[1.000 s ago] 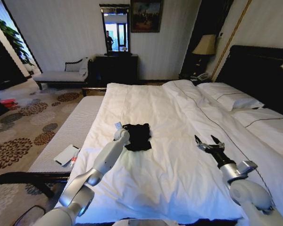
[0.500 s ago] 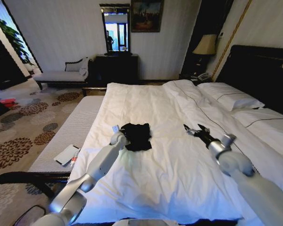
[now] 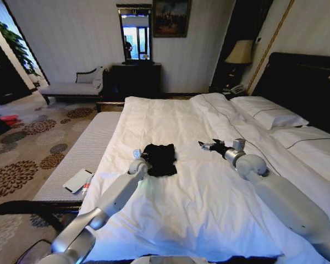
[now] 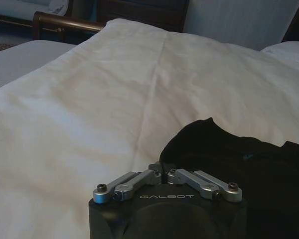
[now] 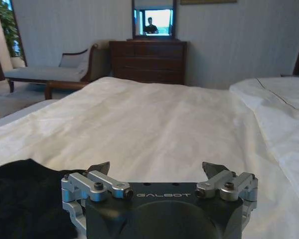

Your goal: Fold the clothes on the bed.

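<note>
Touching left hand (image 3: 144, 160), black clothes (image 3: 160, 158); right hand (image 3: 204, 146) well apart.

Head overview; wrists low over bed (image 3: 170, 220)

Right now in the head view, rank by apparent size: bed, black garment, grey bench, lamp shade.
1. The bed, by far the largest.
2. The grey bench.
3. The black garment.
4. The lamp shade, close to the garment; it stands farther back, so apparent size may mislead.
</note>
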Robot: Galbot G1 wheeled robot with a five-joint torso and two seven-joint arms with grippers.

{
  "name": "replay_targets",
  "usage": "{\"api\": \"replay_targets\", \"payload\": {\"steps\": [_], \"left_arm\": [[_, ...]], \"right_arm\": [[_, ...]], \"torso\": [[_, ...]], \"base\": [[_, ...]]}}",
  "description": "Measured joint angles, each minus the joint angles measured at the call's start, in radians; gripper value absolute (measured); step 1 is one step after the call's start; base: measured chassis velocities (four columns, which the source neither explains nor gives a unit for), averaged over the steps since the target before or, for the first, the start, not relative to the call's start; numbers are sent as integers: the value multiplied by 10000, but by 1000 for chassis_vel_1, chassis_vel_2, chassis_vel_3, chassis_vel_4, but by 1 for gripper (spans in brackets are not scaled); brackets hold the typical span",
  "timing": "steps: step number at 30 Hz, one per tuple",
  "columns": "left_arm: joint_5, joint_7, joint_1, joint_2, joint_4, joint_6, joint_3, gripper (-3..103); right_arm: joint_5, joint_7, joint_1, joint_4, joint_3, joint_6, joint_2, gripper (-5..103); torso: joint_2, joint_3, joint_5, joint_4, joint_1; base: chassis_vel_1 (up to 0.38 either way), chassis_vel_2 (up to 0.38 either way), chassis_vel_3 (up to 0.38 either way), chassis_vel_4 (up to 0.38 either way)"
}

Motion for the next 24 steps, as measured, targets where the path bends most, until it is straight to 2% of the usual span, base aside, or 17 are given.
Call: {"api": "replay_targets", "payload": {"steps": [6, 8, 9, 13, 14, 17, 24], "left_arm": [[26, -160, 67, 12, -225, 0, 4, 0], [24, -191, 82, 48, -325, 3, 25, 0], [24, -191, 82, 48, -325, 3, 25, 0], [-14, -234, 129, 220, -519, 10, 55, 0], [-14, -234, 129, 220, -519, 10, 55, 0], [-57, -320, 190, 370, -730, 22, 72, 0], [-45, -528, 394, 532, -1048, 31, 66, 0]], "right_arm": [[154, -353, 120, -1157, 58, 425, 325, 100], [307, -601, 22, -1329, 92, 720, 835, 100], [307, -601, 22, -1329, 92, 720, 835, 100], [472, -1105, -324, -1785, 136, 1473, 1986, 100], [472, -1105, -324, -1785, 136, 1473, 1986, 100], [493, -1485, -519, -2342, 157, 2153, 2716, 100], [477, -1743, -391, -2983, 176, 2703, 3247, 100]], "torso": [[-1, 0, 1, -5, 1], [0, -1, 1, -9, 0], [0, -1, 1, -9, 0], [0, -1, -2, -3, -1], [0, -1, -2, -3, -1], [0, -1, 0, -6, -1], [0, -1, 0, -3, -1]], "base": [[0, 0, 0, 0], [0, 0, 0, 0], [0, 0, 0, 0], [0, 0, 0, 0], [0, 0, 0, 0], [0, 0, 0, 0], [0, 0, 0, 0]]}}
